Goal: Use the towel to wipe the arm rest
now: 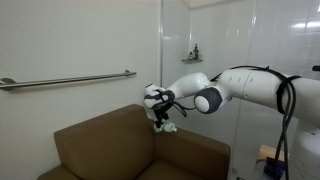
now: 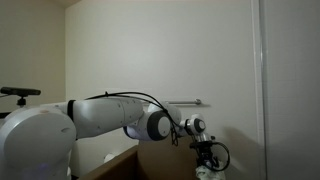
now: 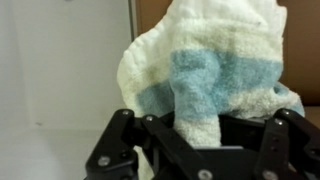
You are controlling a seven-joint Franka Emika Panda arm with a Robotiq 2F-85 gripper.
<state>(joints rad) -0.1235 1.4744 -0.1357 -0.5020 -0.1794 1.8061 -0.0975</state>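
The towel (image 3: 205,65), cream with a blue-green band, fills the wrist view. My gripper (image 3: 195,132) is shut on its lower fold, with the black fingers (image 3: 125,140) on either side. In an exterior view the gripper (image 1: 160,108) hangs over the brown sofa. The towel (image 1: 168,126) dangles below it, just above the back end of the arm rest (image 1: 195,152). I cannot tell if cloth and leather touch. From the opposite side, the gripper (image 2: 205,150) points down and the towel (image 2: 210,172) shows pale at the bottom edge.
A taller brown backrest (image 1: 100,140) rises beside the arm rest. A grey metal bar (image 1: 70,80) runs along the white wall above it. A small shelf with items (image 1: 193,55) hangs on the wall. The white robot arm (image 1: 250,88) reaches in from the side.
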